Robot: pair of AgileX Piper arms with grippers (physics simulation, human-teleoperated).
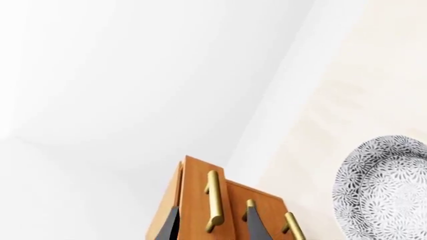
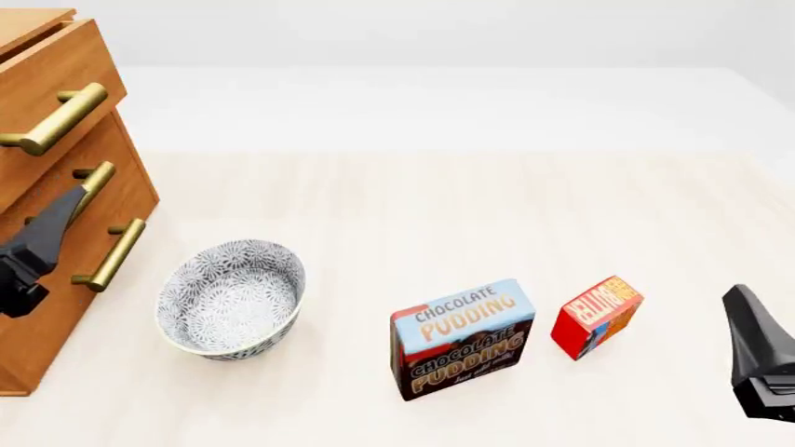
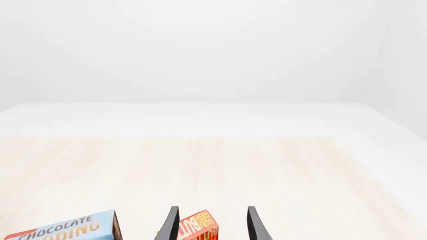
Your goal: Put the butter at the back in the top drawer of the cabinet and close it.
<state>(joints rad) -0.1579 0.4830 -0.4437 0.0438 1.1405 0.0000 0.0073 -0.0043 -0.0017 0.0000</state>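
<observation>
The light brown wooden cabinet (image 2: 56, 200) stands far left, its brass-handled top drawer (image 2: 44, 102) slightly out. The small red rectangular butter box (image 2: 597, 315) lies beside the pudding; likely light, rigid, best gripped across its narrow sides. Both grippers gape empty, partly cut off

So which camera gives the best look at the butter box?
The front view: the whole butter shows, right of the pudding box. The right wrist view catches only its top between the fingers; the left wrist view misses it.
</observation>
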